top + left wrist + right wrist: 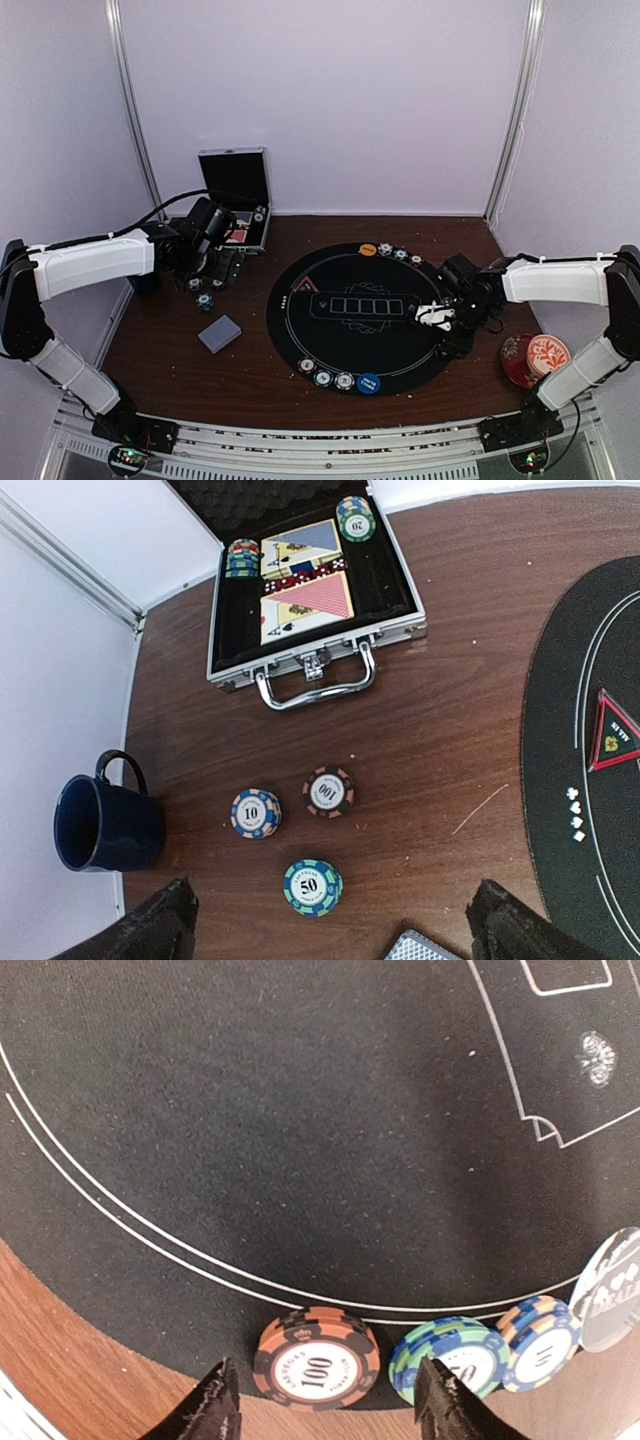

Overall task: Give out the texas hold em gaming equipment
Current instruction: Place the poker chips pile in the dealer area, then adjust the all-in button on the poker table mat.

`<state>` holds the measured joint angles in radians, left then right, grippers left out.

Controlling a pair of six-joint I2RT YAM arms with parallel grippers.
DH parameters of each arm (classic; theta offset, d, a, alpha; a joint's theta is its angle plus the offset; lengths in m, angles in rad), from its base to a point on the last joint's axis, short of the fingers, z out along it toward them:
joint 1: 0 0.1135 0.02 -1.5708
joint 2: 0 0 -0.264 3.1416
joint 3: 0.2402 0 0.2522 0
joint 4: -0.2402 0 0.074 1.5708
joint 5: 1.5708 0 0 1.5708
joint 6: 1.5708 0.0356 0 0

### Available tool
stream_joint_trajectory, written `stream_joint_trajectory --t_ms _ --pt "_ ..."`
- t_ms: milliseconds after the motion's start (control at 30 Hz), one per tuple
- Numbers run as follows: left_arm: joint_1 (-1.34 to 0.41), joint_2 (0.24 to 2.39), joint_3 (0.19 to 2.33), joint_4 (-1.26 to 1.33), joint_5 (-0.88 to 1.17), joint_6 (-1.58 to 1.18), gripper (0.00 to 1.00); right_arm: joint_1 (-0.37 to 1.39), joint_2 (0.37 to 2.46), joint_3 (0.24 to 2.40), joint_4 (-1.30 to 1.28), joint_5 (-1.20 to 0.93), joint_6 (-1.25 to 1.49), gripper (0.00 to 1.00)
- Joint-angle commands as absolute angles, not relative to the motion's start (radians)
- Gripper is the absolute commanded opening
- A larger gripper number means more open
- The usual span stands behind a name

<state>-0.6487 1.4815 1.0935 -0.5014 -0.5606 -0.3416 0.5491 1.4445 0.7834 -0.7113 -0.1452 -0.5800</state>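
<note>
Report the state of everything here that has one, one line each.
metal case, open, lid up.
100 chip, lying flat at the edge of the mat, not gripped.
right gripper, open, fingers either side of the 100 chip with gaps on both sides.
left gripper, open, holding nothing.
card deck, face down on the table.

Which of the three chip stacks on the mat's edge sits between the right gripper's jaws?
The orange-and-black stack marked 100, sitting between the right gripper's open jaws; the green stack and blue stack lie beyond one jaw.
</note>
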Motion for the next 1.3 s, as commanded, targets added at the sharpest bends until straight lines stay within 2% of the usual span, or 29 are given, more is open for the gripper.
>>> stream_joint_trajectory --t_ms 0,167,267,333,767,1267 --pt "-0.644 1.500 1.105 -0.486 -0.552 -0.336 0.98 0.546 1.411 0.851 -0.748 -0.137 -0.576 0.62" --pt "-0.644 1.520 1.114 -0.507 -0.566 -0.344 0.98 0.580 1.414 0.958 -0.789 -0.162 -0.567 0.71" --pt "-0.644 1.531 1.122 -0.523 -0.569 -0.350 0.98 0.628 1.429 1.015 -0.796 -0.160 -0.554 0.85" --pt "-0.644 1.539 1.124 -0.526 -0.562 -0.343 0.98 0.659 1.442 1.059 -0.791 -0.156 -0.544 0.99" --pt "-0.642 1.518 1.105 -0.587 -0.330 -0.277 0.98 0.735 1.642 1.379 -0.710 -0.062 -0.375 1.00" --pt "-0.643 1.515 1.025 -0.628 -0.166 -0.144 0.98 0.749 1.583 1.196 -0.472 0.040 -0.284 1.00"
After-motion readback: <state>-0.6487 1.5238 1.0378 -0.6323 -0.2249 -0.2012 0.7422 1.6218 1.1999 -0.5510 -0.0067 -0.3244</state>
